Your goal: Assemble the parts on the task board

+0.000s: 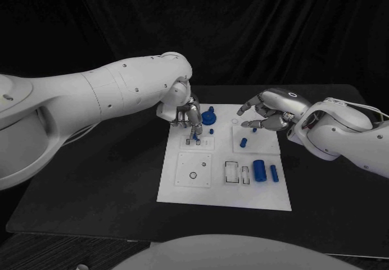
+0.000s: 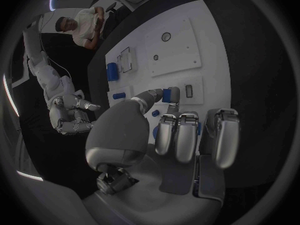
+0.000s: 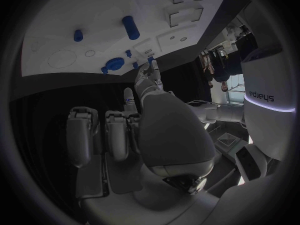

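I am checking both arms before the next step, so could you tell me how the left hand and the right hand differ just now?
The left hand reaches down over the task board, pinching a small blue part; the right hand holds nothing, hovering at the board's far right edge. The left's fingers point downward, the right's curl sideways. Both are silver.

A robotics lab or demonstration space was indicated: a black table (image 1: 97,185) was backed at twelve o'clock by a black curtain (image 1: 243,39), a white task board (image 1: 182,191) was laid at its centre, and a person was seen beyond.
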`<state>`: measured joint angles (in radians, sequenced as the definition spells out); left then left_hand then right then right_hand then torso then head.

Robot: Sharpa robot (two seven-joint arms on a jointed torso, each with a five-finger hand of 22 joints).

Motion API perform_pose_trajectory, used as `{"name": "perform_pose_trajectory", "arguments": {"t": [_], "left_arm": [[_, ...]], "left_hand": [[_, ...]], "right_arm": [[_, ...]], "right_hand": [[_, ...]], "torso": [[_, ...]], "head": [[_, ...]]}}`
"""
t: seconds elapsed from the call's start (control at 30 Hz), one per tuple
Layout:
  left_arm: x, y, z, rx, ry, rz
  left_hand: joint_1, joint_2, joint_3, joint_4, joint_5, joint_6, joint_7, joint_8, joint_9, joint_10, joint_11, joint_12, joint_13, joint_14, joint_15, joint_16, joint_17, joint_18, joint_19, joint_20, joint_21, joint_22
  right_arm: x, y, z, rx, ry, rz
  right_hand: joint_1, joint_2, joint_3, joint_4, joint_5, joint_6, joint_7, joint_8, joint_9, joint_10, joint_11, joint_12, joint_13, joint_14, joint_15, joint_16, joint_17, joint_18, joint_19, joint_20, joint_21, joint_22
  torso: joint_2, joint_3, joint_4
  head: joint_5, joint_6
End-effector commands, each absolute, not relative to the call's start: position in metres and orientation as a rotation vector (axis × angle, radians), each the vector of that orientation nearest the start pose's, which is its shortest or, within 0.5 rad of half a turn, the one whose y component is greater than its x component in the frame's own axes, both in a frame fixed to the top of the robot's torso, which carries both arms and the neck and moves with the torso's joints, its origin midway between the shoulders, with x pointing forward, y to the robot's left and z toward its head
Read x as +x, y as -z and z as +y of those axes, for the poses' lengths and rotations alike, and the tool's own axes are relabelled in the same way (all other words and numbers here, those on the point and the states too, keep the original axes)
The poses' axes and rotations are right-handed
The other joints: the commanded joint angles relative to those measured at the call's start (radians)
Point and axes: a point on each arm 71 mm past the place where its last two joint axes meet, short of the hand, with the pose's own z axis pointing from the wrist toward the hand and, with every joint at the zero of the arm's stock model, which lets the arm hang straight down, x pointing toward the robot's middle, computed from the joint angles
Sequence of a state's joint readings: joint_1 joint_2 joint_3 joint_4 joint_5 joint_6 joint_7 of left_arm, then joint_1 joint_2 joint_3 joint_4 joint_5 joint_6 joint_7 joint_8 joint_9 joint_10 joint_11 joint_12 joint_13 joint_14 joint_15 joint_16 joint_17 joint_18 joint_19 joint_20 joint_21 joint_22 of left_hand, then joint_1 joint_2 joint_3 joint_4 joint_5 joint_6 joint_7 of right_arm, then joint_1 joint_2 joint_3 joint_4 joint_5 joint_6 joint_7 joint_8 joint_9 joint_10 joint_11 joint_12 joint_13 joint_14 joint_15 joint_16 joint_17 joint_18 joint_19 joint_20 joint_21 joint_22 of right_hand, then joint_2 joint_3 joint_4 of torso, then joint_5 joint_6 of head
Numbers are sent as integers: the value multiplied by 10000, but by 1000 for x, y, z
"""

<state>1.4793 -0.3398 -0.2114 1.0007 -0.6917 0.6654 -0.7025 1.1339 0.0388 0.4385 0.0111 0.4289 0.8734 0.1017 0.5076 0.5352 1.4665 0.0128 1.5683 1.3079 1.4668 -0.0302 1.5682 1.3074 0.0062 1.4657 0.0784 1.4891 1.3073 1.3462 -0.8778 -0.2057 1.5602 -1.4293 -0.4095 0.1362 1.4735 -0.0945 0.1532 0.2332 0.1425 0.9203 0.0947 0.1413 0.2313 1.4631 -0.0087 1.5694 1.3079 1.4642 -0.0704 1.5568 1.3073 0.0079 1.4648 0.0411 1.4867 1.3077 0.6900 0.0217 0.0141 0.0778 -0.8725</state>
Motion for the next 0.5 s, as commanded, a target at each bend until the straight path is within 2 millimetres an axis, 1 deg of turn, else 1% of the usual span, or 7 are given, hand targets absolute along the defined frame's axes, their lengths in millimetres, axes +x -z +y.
{"name": "perform_pose_trajectory", "arguments": {"t": [0.03, 0.23, 0.3, 0.5], "left_arm": [[550, 173, 110, 403, 1712, 27765], [550, 176, 110, 395, 1686, 27798], [549, 176, 110, 377, 1678, 27800], [549, 178, 109, 278, 1660, 27759]], "left_hand": [[-12, 123, 1557, -1401, 3, 35, -94, -22, 29, 1043, 13, 25, 2629, 1040, -59, 26, 2634, 178, 427, -27, -52, 2315], [-127, 165, 1557, -1317, 11, 85, -112, -65, 84, 1043, 1, 25, 2629, 1040, -66, 26, 2634, 184, 411, -32, -78, 2306], [-147, 174, 1556, -1301, 14, 92, -115, -71, 96, 1043, -1, 25, 2629, 1040, -68, 26, 2634, 185, 408, -34, -83, 2304], [-272, 217, 1530, -1200, -18, 126, -138, -85, 196, 1043, -17, 25, 2629, 1040, -80, 26, 2634, 196, 382, -42, -125, 2290]], "right_arm": [[474, 163, -197, -3706, -7838, 15471], [474, 164, -196, -3723, -7838, 15541], [474, 165, -196, -3726, -7831, 15581], [474, 167, -196, -3718, -7794, 15694]], "right_hand": [[52, 86, 12, 40, -22, 70, -28, 37, -19, 1077, 66, 14, 2629, 959, 83, -51, 2297, 170, 511, 66, -55, 2299], [61, 88, 15, 35, -21, 70, -27, 37, -21, 1077, 66, 14, 2629, 956, 84, -57, 2287, 172, 507, 68, -62, 2297], [68, 92, 19, 31, -20, 72, -26, 38, -22, 1077, 67, 14, 2629, 952, 85, -63, 2277, 179, 492, 69, -86, 2288], [79, 98, 24, 24, -19, 76, -23, 40, -24, 1077, 69, 14, 2629, 947, 86, -72, 2260, 182, 484, 72, -100, 2283]], "torso": [[-7, -4, -4], [-9, -8, -17], [-10, 1, -17], [-13, 7, -22]], "head": [[-15, -2], [-25, -2], [-25, -2], [23, -2]]}}
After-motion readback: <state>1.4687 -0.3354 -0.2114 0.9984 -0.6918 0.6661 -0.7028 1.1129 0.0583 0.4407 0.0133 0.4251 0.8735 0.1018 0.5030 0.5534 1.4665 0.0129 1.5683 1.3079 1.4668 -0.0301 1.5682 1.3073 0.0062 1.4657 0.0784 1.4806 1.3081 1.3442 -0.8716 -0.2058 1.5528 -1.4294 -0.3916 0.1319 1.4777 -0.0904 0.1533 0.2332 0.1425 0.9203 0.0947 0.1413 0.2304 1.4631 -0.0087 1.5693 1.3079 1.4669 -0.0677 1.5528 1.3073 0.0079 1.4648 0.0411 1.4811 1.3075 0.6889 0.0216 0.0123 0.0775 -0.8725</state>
